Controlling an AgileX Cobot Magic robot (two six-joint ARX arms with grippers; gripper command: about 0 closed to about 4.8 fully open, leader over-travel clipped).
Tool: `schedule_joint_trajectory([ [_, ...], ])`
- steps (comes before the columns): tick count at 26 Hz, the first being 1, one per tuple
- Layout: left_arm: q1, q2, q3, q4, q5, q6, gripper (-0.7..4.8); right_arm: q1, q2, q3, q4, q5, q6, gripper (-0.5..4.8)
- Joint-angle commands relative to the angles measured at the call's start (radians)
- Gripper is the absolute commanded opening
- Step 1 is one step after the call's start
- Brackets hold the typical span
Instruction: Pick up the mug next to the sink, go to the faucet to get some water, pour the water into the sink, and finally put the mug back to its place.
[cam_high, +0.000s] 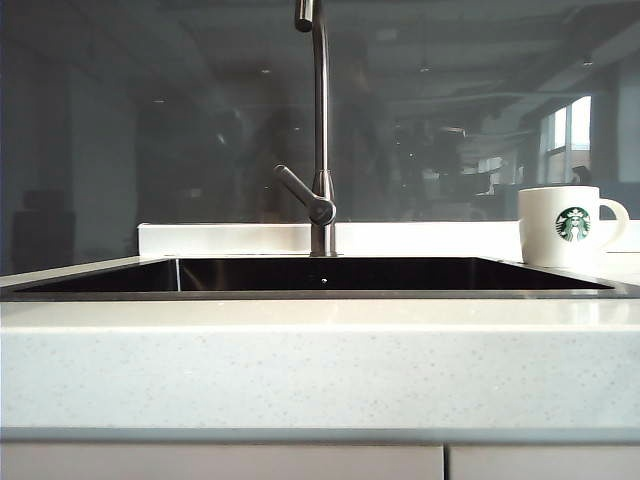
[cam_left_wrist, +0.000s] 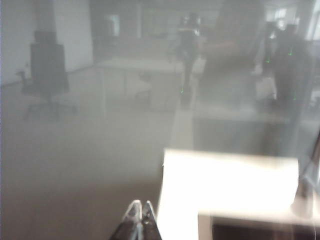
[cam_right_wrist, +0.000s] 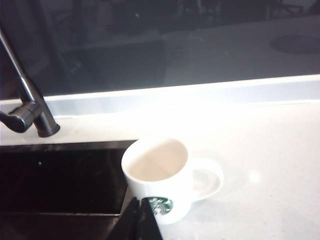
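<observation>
White mug (cam_right_wrist: 160, 177) sits before the right claw (cam_right_wrist: 139, 210), closed like the left claw (cam_left_wrist: 139, 214), both outside exterior view

The exterior camera sits low at counter height, facing the faucet (cam_high: 320, 130). Both wrist cameras look past their pinched claws; the right one shares the mug (cam_right_wrist: 159, 177) and sink (cam_right_wrist: 60, 177).

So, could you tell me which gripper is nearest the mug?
The right gripper, shut, just before the mug beside the sink; the left gripper faces the glossy wall.
</observation>
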Motion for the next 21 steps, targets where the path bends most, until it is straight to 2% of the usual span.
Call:
schedule_joint_trajectory([
  [1,-0.004,-0.162,-0.179,-0.022,0.01,-0.001,-0.03,0.003,-0.004,0.005,0.013,-0.002,0.003,-0.09],
  [5,-0.004,-0.43,-0.401,-0.025,0.035,-0.027,-0.03,0.002,-0.004,0.005,0.004,-0.001,0.003,-0.09],
  [10,-0.005,-0.673,-0.567,-0.074,0.045,-0.045,-0.03,0.003,-0.004,0.005,0.0,-0.001,0.003,-0.09],
  [18,-0.005,-0.719,-0.683,-0.113,0.056,-0.045,-0.03,0.003,-0.004,0.005,-0.002,-0.001,0.003,-0.09],
  [21,-0.005,-0.719,-0.683,-0.164,0.051,-0.04,-0.03,0.003,-0.004,0.005,-0.002,-0.002,0.003,-0.09],
])
